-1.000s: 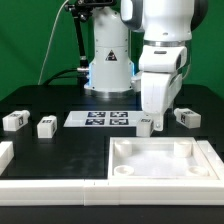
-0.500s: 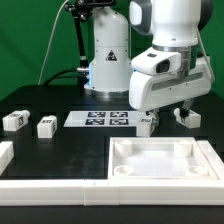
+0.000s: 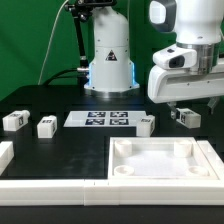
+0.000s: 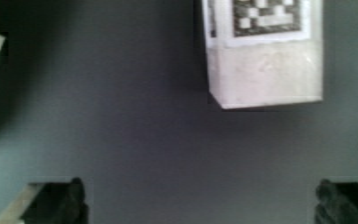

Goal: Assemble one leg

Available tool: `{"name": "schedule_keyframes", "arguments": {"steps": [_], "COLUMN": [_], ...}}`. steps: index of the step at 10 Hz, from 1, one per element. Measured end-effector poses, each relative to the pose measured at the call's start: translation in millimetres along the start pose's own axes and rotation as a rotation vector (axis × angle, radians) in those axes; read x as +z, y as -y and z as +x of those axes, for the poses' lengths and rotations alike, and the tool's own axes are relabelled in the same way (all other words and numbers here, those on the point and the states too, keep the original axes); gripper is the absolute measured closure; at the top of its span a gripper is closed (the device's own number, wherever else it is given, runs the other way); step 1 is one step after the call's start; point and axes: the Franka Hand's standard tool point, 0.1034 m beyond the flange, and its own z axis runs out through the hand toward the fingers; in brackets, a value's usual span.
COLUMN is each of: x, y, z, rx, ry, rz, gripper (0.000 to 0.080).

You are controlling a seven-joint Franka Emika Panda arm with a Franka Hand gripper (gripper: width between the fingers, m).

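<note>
Several small white legs with black-and-white tags lie on the black table: two at the exterior view's left (image 3: 14,120) (image 3: 46,126), one by the marker board's right end (image 3: 146,124), and one at the right (image 3: 187,116). My gripper (image 3: 190,102) hangs just above the rightmost leg, open and empty. In the wrist view one leg (image 4: 265,55) lies flat on the table beyond my gripper (image 4: 201,200). Both dark fingertips (image 4: 51,200) stand wide apart with nothing between them.
The marker board (image 3: 105,118) lies at the centre back. A large white square tray-like piece with a raised rim (image 3: 160,165) fills the front right. Another white part (image 3: 5,155) sits at the front left edge. The robot base (image 3: 108,60) stands behind.
The arm has swung from over the leg beside the marker board toward the exterior view's right, and now hangs over the rightmost leg. No leg has moved.
</note>
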Motion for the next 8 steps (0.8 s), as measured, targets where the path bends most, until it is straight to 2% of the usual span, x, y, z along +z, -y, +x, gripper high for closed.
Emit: {"name": "schedule_keyframes", "arguments": {"steps": [1,3,8], "x": [0.7,0.1,9.6], "y": [-0.3,-2.3,17.5], "z": [-3.1,-6.6,-25.3], "rx": [-0.003,-0.009,-0.044], "ry": [0.027,0.195,0.609], "rz": [-0.005,-0.029,-0.072], "gripper": [0.015,0.015,0.015]}}
